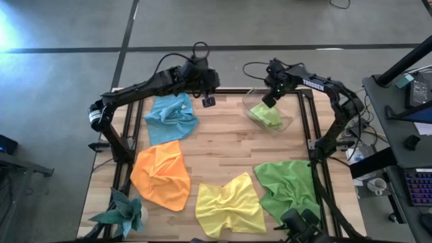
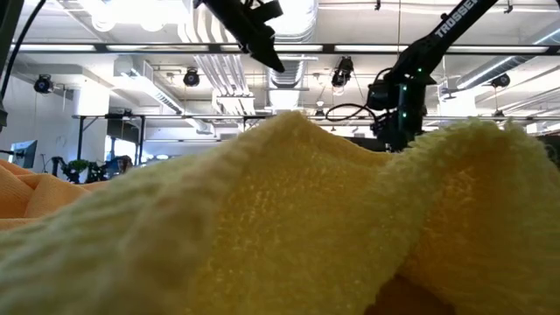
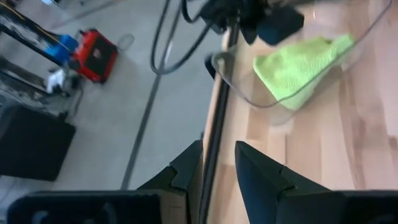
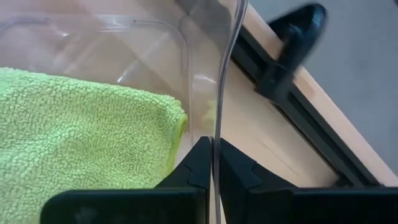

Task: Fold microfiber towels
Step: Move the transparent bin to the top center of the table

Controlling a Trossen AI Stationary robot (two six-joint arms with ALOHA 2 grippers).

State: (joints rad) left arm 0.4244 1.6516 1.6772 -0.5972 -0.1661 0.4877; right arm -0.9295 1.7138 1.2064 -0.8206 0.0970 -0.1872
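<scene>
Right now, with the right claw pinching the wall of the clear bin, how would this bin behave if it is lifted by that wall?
The clear plastic bin looks thin-walled, so it is probably light and may flex where the right claw is shut on its wall. Held at one side only, it would likely tilt. The folded lime green towel inside is soft and could slide toward the lower side.

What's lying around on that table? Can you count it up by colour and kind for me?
Blue towel: 1
Orange towel: 1
Yellow towel: 1
Darker green towel: 1
Lime green towel, folded inside the bin: 1
Clear plastic bin: 1
Teal spiky potted plant: 1
Total: 7 things, 5 of them towels.
</scene>
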